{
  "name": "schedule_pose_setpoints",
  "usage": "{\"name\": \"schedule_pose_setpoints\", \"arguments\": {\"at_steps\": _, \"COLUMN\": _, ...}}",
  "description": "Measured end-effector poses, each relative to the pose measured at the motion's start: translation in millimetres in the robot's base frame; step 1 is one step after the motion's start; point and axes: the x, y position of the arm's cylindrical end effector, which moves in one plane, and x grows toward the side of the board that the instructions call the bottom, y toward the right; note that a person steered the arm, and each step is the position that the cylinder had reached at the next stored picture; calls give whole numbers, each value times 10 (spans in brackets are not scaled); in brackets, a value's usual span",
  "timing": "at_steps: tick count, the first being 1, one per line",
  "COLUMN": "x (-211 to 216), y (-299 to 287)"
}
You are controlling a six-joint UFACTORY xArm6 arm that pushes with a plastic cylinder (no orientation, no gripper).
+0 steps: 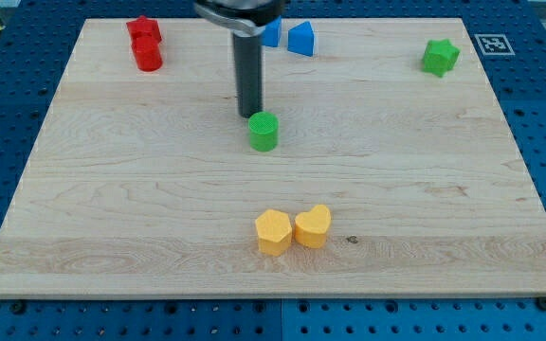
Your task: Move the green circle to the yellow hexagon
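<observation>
One tip (251, 115) just behind green circle (264, 131), mid-bench (112, 189). Yellow hexagon (273, 232) near front edge, touching yellow heart (313, 227). No claw fitted; state cannot be told.

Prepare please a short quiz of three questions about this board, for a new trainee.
1. True or false: my tip stands just above the green circle, toward the view's top.
2. Which block touches the yellow hexagon? A) yellow heart B) green star C) red block
3. Fill in: two ____ blocks lie behind the rod.

Key: 1 true. 2 A, the yellow heart. 3 blue.
</observation>
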Motion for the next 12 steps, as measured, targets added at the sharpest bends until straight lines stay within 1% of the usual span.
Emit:
{"name": "schedule_pose_setpoints", "arguments": {"at_steps": 1, "x": 345, "y": 211}}
{"name": "schedule_pose_setpoints", "arguments": {"at_steps": 2, "x": 386, "y": 235}}
{"name": "schedule_pose_setpoints", "arguments": {"at_steps": 3, "x": -105, "y": 233}}
{"name": "schedule_pose_setpoints", "arguments": {"at_steps": 4, "x": 59, "y": 307}}
{"name": "schedule_pose_setpoints", "arguments": {"at_steps": 5, "x": 392, "y": 255}}
{"name": "schedule_pose_setpoints", "arguments": {"at_steps": 6, "x": 480, "y": 159}}
{"name": "schedule_pose_setpoints", "arguments": {"at_steps": 7, "x": 253, "y": 318}}
{"name": "schedule_pose_setpoints", "arguments": {"at_steps": 8, "x": 242, "y": 818}}
{"name": "schedule_pose_setpoints", "arguments": {"at_steps": 9, "x": 708, "y": 813}}
{"name": "schedule_pose_setpoints", "arguments": {"at_steps": 10, "x": 774, "y": 710}}
{"name": "schedule_pose_setpoints", "arguments": {"at_steps": 11, "x": 199, "y": 675}}
{"name": "schedule_pose_setpoints", "arguments": {"at_steps": 12, "x": 305, "y": 471}}
